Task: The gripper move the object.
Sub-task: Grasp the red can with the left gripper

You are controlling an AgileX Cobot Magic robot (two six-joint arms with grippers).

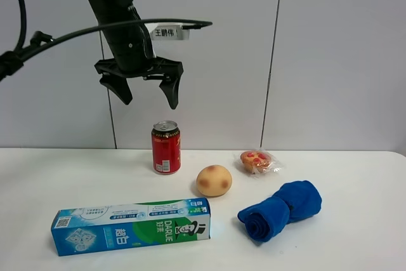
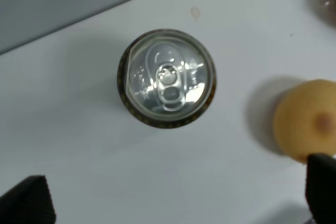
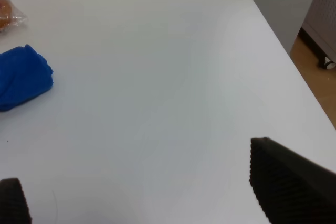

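A red drink can (image 1: 166,148) with a silver top stands upright on the white table near the back wall. My left gripper (image 1: 148,97), a black claw on a thick black arm, hangs open and empty well above the can, a little to its left. The left wrist view looks straight down on the can's silver top (image 2: 167,78), with my two fingertips (image 2: 26,203) showing at the corners, wide apart. My right gripper (image 3: 136,182) is open over bare table, out of the exterior high view.
A round tan bun (image 1: 214,180) lies just right of the can, also in the left wrist view (image 2: 307,119). A wrapped pastry (image 1: 257,161), a rolled blue towel (image 1: 281,209) and a toothpaste box (image 1: 130,226) lie around. The table edge (image 3: 283,61) drops off at the right.
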